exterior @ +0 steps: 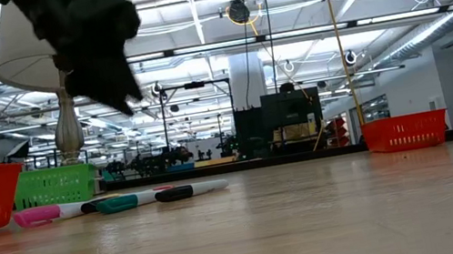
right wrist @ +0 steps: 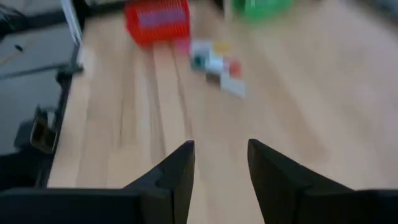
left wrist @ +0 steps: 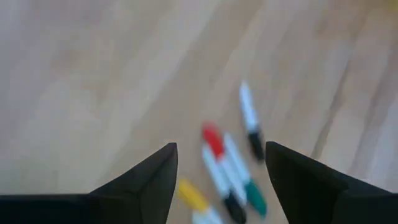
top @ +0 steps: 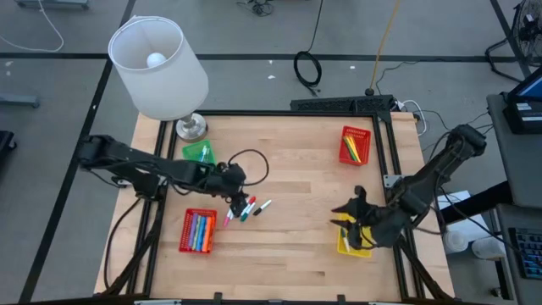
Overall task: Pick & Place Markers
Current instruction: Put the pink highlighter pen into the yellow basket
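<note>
A small cluster of loose markers [top: 247, 208] lies on the pale wooden desk [top: 288, 246], left of its middle; they are thin, short pens with white barrels and coloured caps in pink, red, green and black, and in the left wrist view a yellow-capped one shows among them. Seen from desk height they lie flat in a row, smooth and round-bodied. The left tool [top: 234, 193] hangs just above this cluster, its two dark wedge-shaped fingers [left wrist: 144, 183] spread apart with nothing between them. Nearest the front edge on the left, a small rectangular red basket [top: 197, 231] of open plastic mesh holds more markers side by side, in orange, blue, green and purple. On the right, the right tool [top: 349, 210] hovers by a yellow mesh basket [top: 352, 243], its fingers [right wrist: 176, 171] parted and empty. The desk is made of light planks with visible grain, framed by black metal rails. Farther back, a green mesh basket [top: 198, 152] sits beside a lamp [top: 159, 68] with a white drum shade and silvery base, and a second red basket [top: 355, 145] with yellow and green markers stands near the far right corner.
</note>
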`<control>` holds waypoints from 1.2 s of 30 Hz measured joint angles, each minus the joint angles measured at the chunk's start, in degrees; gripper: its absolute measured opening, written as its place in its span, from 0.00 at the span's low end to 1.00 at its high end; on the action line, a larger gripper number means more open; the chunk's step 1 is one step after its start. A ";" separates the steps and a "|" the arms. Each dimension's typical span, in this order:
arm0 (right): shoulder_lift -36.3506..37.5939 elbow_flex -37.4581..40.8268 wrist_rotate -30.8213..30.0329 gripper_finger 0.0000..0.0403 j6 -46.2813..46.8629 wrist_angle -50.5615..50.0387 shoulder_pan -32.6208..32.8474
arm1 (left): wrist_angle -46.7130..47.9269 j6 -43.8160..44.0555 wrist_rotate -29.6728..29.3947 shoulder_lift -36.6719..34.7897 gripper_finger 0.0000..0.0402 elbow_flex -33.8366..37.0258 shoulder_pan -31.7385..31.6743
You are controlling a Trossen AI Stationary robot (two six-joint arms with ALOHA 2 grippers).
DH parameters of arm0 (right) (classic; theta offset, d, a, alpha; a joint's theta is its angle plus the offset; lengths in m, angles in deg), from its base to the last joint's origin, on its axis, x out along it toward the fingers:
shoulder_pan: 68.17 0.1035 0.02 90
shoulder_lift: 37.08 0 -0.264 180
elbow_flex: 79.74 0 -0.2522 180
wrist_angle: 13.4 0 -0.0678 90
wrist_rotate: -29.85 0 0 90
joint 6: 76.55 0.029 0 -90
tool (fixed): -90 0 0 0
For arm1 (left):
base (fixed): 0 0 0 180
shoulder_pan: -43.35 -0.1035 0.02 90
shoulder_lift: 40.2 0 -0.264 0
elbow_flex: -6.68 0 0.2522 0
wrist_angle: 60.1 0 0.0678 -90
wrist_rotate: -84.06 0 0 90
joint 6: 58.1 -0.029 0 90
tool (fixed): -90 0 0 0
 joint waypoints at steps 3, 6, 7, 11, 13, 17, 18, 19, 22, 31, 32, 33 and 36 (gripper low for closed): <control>0.62 0.00 -3.43 0.34 -12.42 7.40 -1.44 | 6.44 7.99 5.85 2.58 0.62 -0.04 0.00; 0.66 0.00 -3.45 0.34 -23.91 15.14 -3.47 | 16.50 16.73 10.16 5.09 0.64 -0.04 0.26; 0.66 0.00 -3.46 0.34 -27.14 17.38 -4.05 | 19.54 19.06 11.09 5.97 0.65 -0.03 0.48; 0.68 0.00 -3.31 0.34 -36.06 23.42 -6.25 | 23.32 22.75 12.21 8.78 0.69 0.04 1.84; 0.66 0.00 -3.28 0.34 -38.18 24.71 -7.04 | 21.97 22.62 12.13 9.69 0.70 0.04 2.31; 0.53 0.00 -3.26 0.34 -38.68 24.92 -8.48 | 18.80 22.18 11.62 11.86 0.70 -0.02 3.22; 0.42 0.00 -3.27 0.34 -38.68 24.93 -8.78 | 18.47 21.92 11.62 12.63 0.70 -0.06 3.32; 0.35 0.00 -3.23 0.34 -38.68 24.91 -8.99 | 18.25 21.78 11.63 13.41 0.70 -0.07 3.39; 0.34 0.00 -3.17 0.34 -38.68 24.94 -9.45 | 17.64 21.11 11.62 15.59 0.68 -0.04 3.52; 0.29 0.00 -3.15 0.34 -38.68 24.89 -9.62 | 16.88 18.98 11.64 17.97 0.64 -0.24 3.25; 0.29 0.00 -3.15 0.34 -38.68 24.91 -9.62 | 16.84 17.37 11.60 17.85 0.63 -0.22 3.21; 0.29 0.00 -3.15 0.34 -38.68 24.91 -9.62 | 16.73 15.07 11.52 17.58 0.63 -0.16 3.21; 0.29 0.00 -3.13 0.34 -38.68 24.90 -9.62 | 14.90 8.90 11.15 17.08 0.61 -0.01 3.53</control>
